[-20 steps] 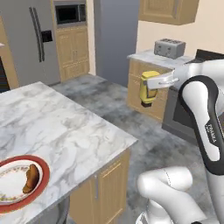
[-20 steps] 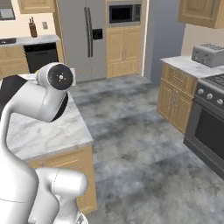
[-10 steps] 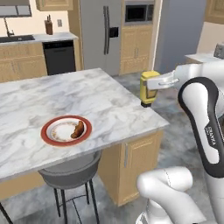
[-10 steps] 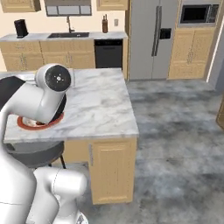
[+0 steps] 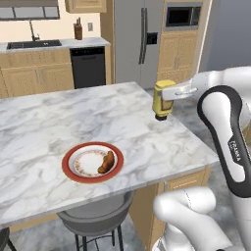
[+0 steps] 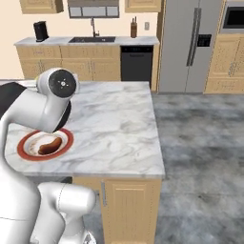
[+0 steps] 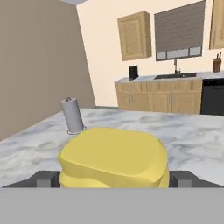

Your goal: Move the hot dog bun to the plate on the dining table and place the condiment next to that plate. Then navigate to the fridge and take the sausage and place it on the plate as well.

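One yellow condiment bottle (image 5: 162,99) clamped in end effector (image 5: 168,93), plate (image 5: 92,162) well apart, paper-towel roll (image 7: 72,115) beyond.

Arm stretched forward, gripper closed on a bottle

The white arm rises from the base, bends at the elbow and reaches out level; its gripper (image 5: 163,94) clamps the yellow condiment bottle (image 5: 162,101) from the side, jaws spread wide around it, upside down in the air.
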Controlling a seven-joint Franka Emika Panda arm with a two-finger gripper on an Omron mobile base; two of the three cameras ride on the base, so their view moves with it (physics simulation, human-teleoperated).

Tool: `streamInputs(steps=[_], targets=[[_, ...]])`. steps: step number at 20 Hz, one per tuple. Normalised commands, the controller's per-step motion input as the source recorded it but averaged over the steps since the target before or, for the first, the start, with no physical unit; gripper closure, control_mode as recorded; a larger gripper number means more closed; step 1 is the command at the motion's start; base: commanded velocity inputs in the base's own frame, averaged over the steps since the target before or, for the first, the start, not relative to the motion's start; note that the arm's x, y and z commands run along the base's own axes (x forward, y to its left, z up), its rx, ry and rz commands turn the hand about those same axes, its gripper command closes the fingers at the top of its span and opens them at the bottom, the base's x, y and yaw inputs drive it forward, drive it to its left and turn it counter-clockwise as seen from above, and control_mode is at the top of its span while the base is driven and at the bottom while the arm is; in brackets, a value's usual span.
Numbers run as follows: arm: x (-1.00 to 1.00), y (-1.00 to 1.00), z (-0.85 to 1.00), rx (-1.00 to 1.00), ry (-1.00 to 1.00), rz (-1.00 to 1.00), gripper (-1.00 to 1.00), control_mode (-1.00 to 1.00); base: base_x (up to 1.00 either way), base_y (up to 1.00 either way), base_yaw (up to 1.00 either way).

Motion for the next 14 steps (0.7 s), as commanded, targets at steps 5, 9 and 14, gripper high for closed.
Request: streamInputs(steps=[5, 9, 14], targets=[[0.16, -0.51, -0.51, 0.0, 0.0, 0.17, 1.0, -1.0, 0.1, 0.0, 0.03], [0.29, -0.67, -1.0, 0.0, -0.03, 0.34, 1.0, -1.0, 0.0, 0.0, 0.0], [0.55, -0.03, -0.96, 0.0, -0.08, 0.34, 1.0, -1.0, 0.0, 0.0, 0.0]])
